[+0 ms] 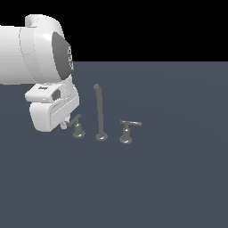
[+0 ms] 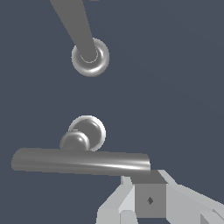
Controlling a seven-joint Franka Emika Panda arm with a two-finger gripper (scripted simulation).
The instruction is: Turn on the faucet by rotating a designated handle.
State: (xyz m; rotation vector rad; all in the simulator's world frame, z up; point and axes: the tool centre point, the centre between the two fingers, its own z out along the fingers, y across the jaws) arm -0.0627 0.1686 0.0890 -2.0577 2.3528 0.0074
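The faucet is a small grey metal set: a tall thin spout [image 1: 99, 111] curved at the top, with a short handle on either side. The handle [image 1: 77, 125], on the exterior view's left of the spout, carries a slanted bar. In the wrist view its bar [image 2: 81, 161] lies across the picture over its post and round base [image 2: 94, 130], with the spout [image 2: 78, 26] beyond. My gripper [image 1: 67, 123] is right beside this handle. Its fingers [image 2: 148, 183] form one block with no gap, shut on nothing, at the bar's end.
The twin handle [image 1: 126, 132], with its bar jutting toward the exterior view's right, stands on the other side of the spout. My bulky white arm [image 1: 40, 58] fills the upper part of the exterior view's left. Everything stands on a flat dark blue-grey floor [image 1: 169, 178].
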